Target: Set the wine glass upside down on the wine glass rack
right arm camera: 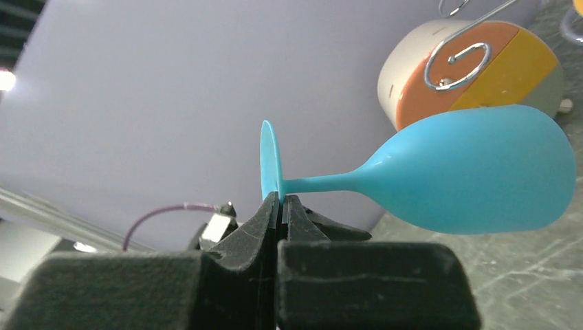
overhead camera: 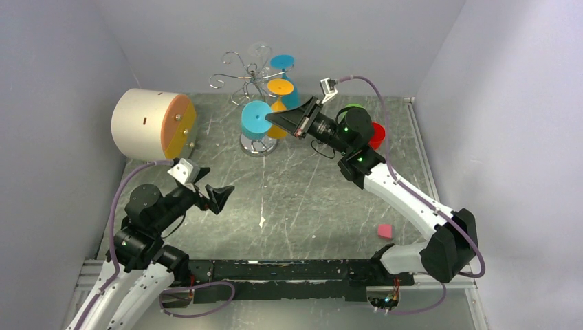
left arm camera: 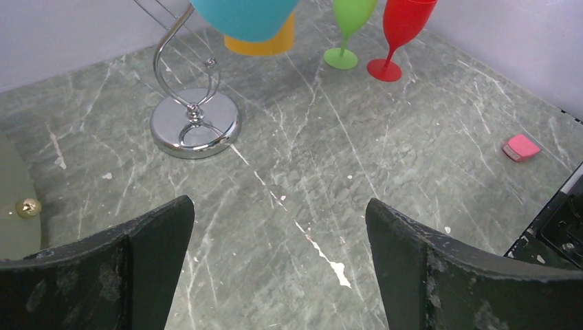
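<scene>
My right gripper point(overhead camera: 278, 124) is shut on the edge of the round foot of a light blue wine glass point(overhead camera: 256, 118), held upside down in the air in front of the wine glass rack point(overhead camera: 247, 75). In the right wrist view the fingers point(right arm camera: 268, 213) pinch the foot, and the glass point(right arm camera: 481, 179) points away from them. The rack is a silver wire stand with curled arms and a chrome base point(left arm camera: 195, 127). An orange glass point(overhead camera: 280, 88) and a blue glass point(overhead camera: 282, 63) hang on it. My left gripper point(overhead camera: 210, 196) is open and empty, well above the table at the near left.
A cream cylinder with an orange end point(overhead camera: 151, 124) stands at the left wall. A green glass point(left arm camera: 347, 27) and a red glass point(left arm camera: 399, 27) stand upright at the back right, behind my right arm. A small pink block point(overhead camera: 385, 231) lies at the near right.
</scene>
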